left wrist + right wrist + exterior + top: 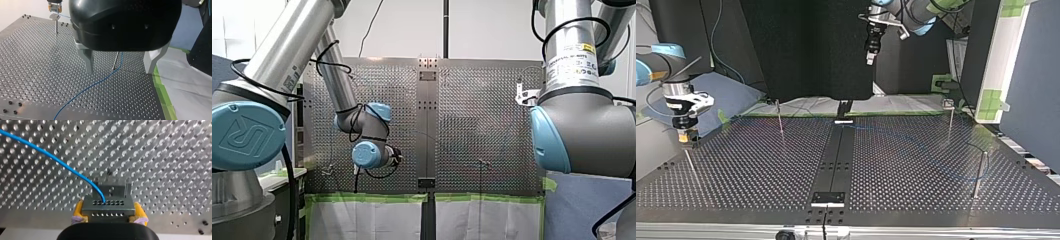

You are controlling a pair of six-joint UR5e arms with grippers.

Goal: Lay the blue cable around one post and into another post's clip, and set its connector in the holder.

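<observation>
A bright white wall (492, 30) fills the front view's twelve o'clock, and the perforated table (482, 115) below it carries a soft silver sheen. The top view is dim, with a black backdrop (806, 50) at twelve o'clock. A pale band of glare runs along the table's far edge, and the blue cable (941, 150) shows only faintly. In the left wrist view, the table ahead of my left gripper (120, 70) is grey, its holes clear. In the right wrist view the holes glint, and the connector (120, 206) clamped in my right gripper (108, 211) is evenly lit.
</observation>
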